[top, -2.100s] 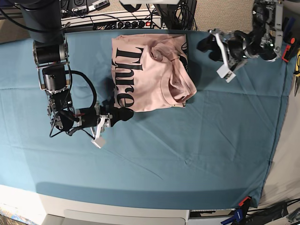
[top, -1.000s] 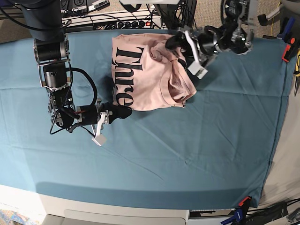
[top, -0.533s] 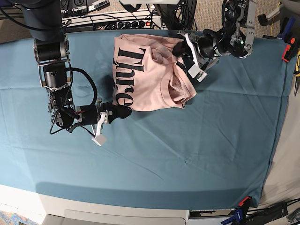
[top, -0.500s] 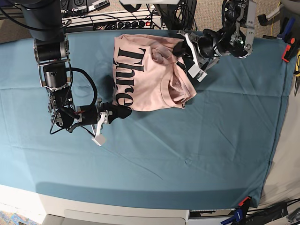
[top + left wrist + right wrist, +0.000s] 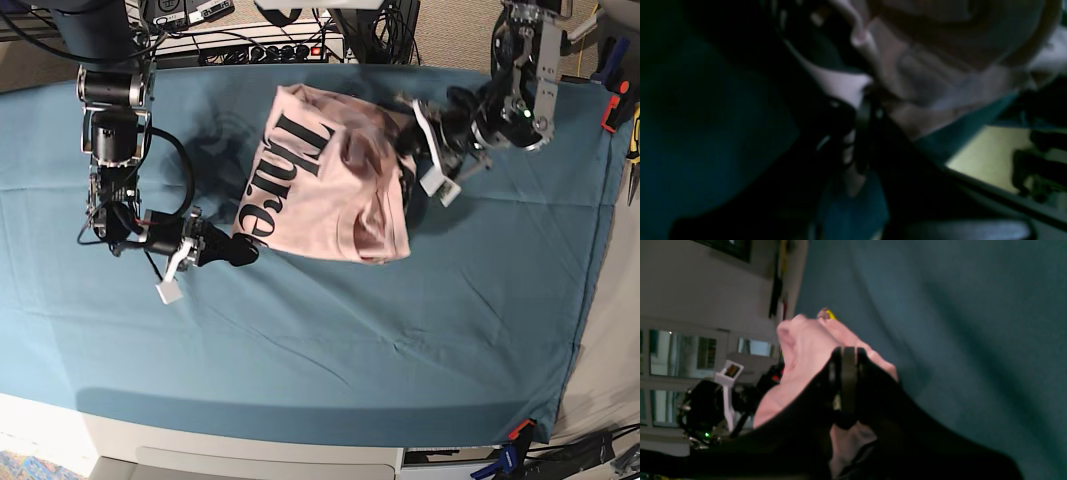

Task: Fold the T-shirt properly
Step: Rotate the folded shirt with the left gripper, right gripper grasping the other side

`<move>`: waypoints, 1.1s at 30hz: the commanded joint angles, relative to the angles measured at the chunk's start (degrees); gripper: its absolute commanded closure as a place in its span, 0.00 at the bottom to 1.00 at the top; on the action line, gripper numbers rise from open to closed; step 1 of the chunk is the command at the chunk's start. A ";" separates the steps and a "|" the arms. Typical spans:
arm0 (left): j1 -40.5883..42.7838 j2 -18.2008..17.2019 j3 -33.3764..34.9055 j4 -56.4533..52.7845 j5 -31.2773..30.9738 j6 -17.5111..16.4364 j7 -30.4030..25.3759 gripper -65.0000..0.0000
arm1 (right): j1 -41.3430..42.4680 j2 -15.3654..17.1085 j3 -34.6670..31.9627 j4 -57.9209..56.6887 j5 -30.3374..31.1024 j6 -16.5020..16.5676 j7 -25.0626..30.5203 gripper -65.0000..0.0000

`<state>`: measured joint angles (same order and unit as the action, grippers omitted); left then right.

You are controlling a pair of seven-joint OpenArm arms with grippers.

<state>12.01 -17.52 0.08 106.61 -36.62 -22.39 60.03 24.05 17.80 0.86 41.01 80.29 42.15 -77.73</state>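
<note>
shirt (image 5: 320, 185): bunched, partly folded, lettering up, raised above the teal counter (image 5: 400, 320) | left fingers (image 5: 412, 150): pinching far edge | right fingers (image 5: 243, 250): pinching near corner | done: rough folds | left: lay flat, finish folding

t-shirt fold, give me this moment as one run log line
phase: lifting | T-shirt: off the teal cloth, held at two edges | left gripper: jaws shut on T-shirt | right gripper: jaws shut on T-shirt
</note>
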 commanded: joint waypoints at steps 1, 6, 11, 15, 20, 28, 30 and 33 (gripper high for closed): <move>-1.49 -0.44 -0.24 0.33 -0.44 0.17 -1.40 1.00 | -2.05 0.76 -0.15 -0.52 -2.27 -2.15 -2.27 1.00; -6.75 -0.42 2.03 -7.10 -0.63 0.17 -1.57 1.00 | -8.33 0.79 -0.13 -0.50 4.71 -2.15 -2.27 1.00; -14.16 -0.39 5.18 -16.41 -0.63 0.13 -1.53 1.00 | -13.29 0.79 -0.15 0.15 4.71 -2.15 -2.27 1.00; -19.85 -0.26 5.44 -19.61 -0.63 0.13 -1.38 1.00 | -18.16 0.79 -0.15 5.16 4.71 -2.15 -2.27 1.00; -25.31 -0.26 5.44 -22.75 -1.09 0.13 -1.40 1.00 | -25.00 0.76 -0.15 14.93 4.02 -2.15 -2.27 1.00; -29.90 -0.26 5.44 -26.43 -1.81 0.09 -1.36 1.00 | -33.20 0.74 -0.15 31.56 1.68 -2.15 -2.27 1.00; -30.14 -0.26 5.44 -26.43 -1.95 0.04 -1.36 1.00 | -34.60 0.59 -0.13 35.63 0.66 -2.15 -2.27 1.00; -30.14 -0.26 5.44 -26.43 -1.97 -0.07 -1.38 1.00 | -36.37 -0.33 -0.15 41.31 -1.16 -2.15 -2.27 1.00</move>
<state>-16.51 -17.30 5.93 79.42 -38.13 -22.50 59.94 -11.18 17.72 1.50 82.52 79.92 41.78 -75.66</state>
